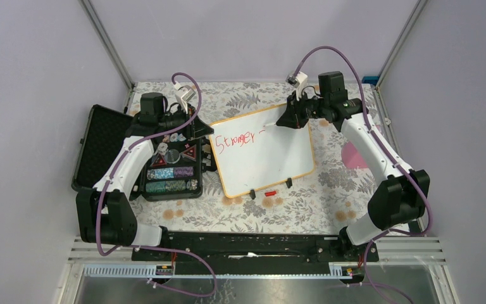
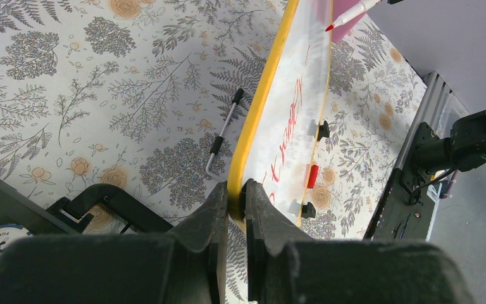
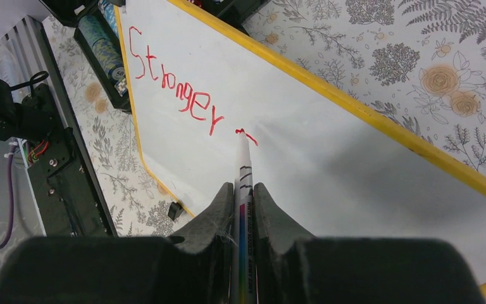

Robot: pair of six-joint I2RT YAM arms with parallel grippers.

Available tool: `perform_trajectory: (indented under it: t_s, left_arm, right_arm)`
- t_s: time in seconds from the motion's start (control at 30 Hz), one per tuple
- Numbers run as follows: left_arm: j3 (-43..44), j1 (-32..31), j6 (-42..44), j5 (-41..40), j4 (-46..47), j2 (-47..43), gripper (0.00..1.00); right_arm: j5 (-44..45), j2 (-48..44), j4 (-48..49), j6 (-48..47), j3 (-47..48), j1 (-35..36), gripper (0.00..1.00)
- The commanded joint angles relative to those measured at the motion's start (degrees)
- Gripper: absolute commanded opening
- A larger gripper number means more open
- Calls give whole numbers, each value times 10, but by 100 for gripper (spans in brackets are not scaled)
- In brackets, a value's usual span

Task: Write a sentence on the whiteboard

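Two things flank the yellow-framed, glossy white whiteboard (image 1: 262, 158) on the floral worktop (image 1: 329, 202) in the top view: an open black chip case (image 1: 101, 152) at its left and a small red cap (image 1: 270, 192) at its near edge. In the left wrist view, the left jaws are clamped on the board's edge, with a thin metal rod (image 2: 223, 136) lying beside it. In the right wrist view, the right jaws are clamped on a white, red-tipped marker (image 3: 243, 183), its tip at the board.

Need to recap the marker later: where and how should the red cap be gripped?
Grip the red cap across its middle, coming straight down: it lies flat on the table, close by the whiteboard's near edge between two black clip feet, so sideways approaches look crowded.
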Motion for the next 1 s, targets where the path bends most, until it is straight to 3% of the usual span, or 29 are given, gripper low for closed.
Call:
perform_trajectory:
  t_s: [0.0,0.97]
  left_arm:
    - [-6,-17,35,-14,-14,2,0]
    - [-7,-18,35,-15,-14,1,0]
  right_arm:
    - [-2,6,19,4,28,6,0]
    - [26,23,19,-9,5,18,0]
